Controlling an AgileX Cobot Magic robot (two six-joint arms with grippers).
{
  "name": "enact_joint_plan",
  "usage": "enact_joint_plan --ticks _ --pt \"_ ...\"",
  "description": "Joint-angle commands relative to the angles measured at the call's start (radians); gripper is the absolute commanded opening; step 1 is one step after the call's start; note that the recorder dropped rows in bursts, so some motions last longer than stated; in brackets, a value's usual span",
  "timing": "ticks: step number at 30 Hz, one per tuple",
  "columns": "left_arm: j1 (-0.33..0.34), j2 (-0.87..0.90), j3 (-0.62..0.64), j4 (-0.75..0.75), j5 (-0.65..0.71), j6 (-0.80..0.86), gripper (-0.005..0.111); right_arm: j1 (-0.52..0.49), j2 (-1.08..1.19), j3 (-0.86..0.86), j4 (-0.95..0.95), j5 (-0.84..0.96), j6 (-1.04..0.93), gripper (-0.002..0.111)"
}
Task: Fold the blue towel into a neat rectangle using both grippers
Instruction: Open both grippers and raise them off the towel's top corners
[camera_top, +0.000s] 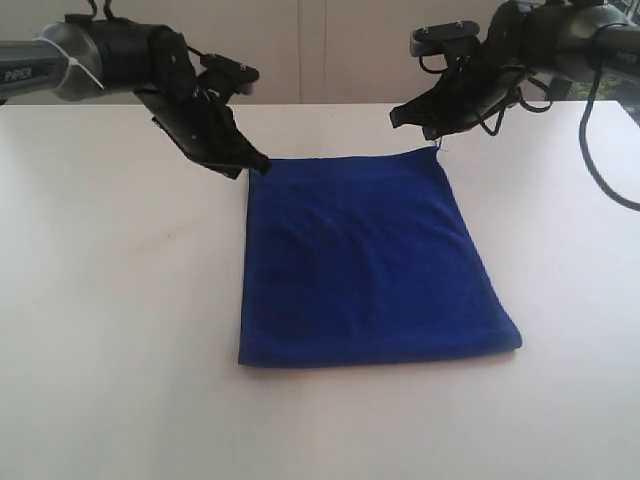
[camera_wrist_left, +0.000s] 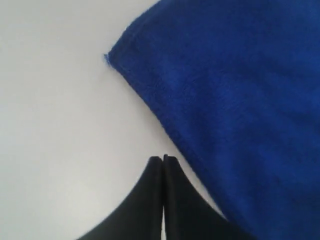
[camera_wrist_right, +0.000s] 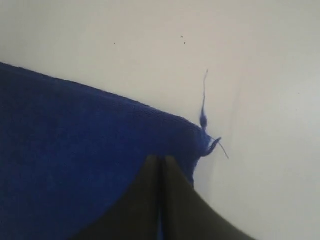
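The blue towel (camera_top: 370, 260) lies flat on the white table (camera_top: 120, 300) as a folded rectangle. My left gripper (camera_top: 258, 165) hovers at the towel's far left corner, shut and empty. In the left wrist view its fingertips (camera_wrist_left: 163, 159) meet over bare table, just beside the towel (camera_wrist_left: 240, 90) edge. My right gripper (camera_top: 420, 125) hangs over the far right corner, also shut. In the right wrist view its closed tips (camera_wrist_right: 161, 158) stand in front of the towel (camera_wrist_right: 75, 150), next to a loose corner thread (camera_wrist_right: 204, 107). Neither gripper holds cloth.
White table surface surrounds the towel on every side. A pale wall (camera_top: 320, 50) runs behind the table's far edge. Black cables (camera_top: 600, 160) hang from the right arm at the right side.
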Motion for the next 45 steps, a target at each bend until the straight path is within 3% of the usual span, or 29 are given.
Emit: enact_joint_plan --ticks 1,3,9,32,39,45 --pt "0.060 0.029 -0.066 -0.295 0.133 0.102 0.000 -0.011 0.046 -0.043 0.026 0.025 -0.024 0.000" --pt "0.071 0.049 -0.068 -0.376 0.171 0.153 0.000 -0.011 0.066 -0.049 0.026 0.004 -0.024 0.000" --pt "0.068 0.098 -0.068 -0.420 0.203 0.163 0.000 -0.011 0.098 -0.052 -0.012 -0.038 -0.013 0.000" --pt "0.073 0.161 -0.071 -0.419 0.197 0.189 0.000 -0.052 0.129 -0.052 -0.040 -0.070 -0.015 0.000" --pt "0.080 0.051 -0.092 -0.281 0.251 0.164 0.000 -0.054 -0.020 -0.052 -0.040 0.117 -0.015 0.000" --pt "0.080 -0.045 -0.092 -0.182 0.376 0.080 0.000 -0.052 -0.127 -0.052 -0.040 0.338 0.002 0.000"
